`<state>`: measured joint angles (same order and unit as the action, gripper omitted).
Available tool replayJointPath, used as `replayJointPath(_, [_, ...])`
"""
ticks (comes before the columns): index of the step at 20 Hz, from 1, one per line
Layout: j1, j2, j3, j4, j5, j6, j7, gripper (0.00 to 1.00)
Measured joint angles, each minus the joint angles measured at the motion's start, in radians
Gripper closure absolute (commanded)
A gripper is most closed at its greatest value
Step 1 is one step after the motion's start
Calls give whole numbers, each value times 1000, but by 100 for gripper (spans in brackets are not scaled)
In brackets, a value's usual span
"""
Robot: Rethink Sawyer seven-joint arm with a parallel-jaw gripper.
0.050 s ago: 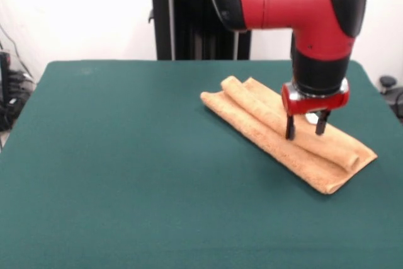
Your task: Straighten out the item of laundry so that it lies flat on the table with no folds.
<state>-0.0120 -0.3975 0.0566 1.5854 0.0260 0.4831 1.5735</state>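
Gripper (pixel 306 128) fingers are seen parted to a moderate gap, pointing straight down; the two dark fingertips (pixel 290 131) are lowered onto the item of laundry (pixel 277 137), one at either side of a raised roll of cloth, so that the roll is straddled; the tips appear to touch the fabric, but it cannot be told whether any cloth is actually pinched, and nothing is seen lifted. A small white patch is glimpsed between the fingers; it cannot be made out clearly.

From left to right: the left part of the table (pixel 113 155) is taken up by bare dark green surface; right of centre the item of laundry is found, an orange-tan towel lying folded into a long narrow strip that runs diagonally from the far left to the near right; a rolled fold is carried along its top for most of its length, with a second fold beside it on the near side; the near right end is spread a little wider and flatter. Above the towel's right half the red and black arm (pixel 302 4) is seen descending to the gripper.
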Motion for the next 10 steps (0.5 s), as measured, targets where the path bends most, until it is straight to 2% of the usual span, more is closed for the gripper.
replayJointPath(10, [1, 10, -3, -7, 8, -15, 0, 0])
